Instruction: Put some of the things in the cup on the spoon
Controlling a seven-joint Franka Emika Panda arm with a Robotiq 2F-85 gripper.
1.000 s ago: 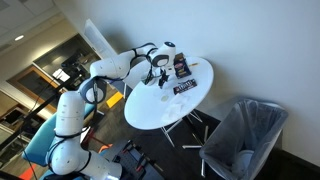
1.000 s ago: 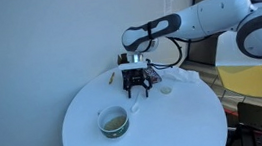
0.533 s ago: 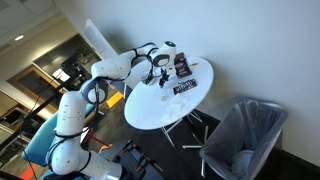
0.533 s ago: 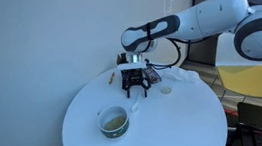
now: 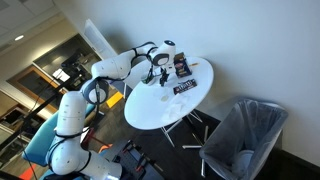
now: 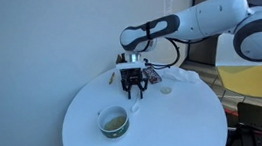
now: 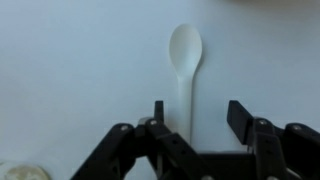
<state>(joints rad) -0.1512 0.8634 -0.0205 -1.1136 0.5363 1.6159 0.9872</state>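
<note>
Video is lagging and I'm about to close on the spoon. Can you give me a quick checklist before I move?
1. Claw open: ok.
2. White spoon handle between the jaws: ok, though it sits nearer one finger than the middle.
3. Spoon lying flat on the white table, bowl pointing away from the claw: ok.
4. Claw low enough to grip the handle: cannot tell.
5. Green cup upright and apart from the claw: ok.
6. What is in the cup: cannot tell; something pale shows.
</note>
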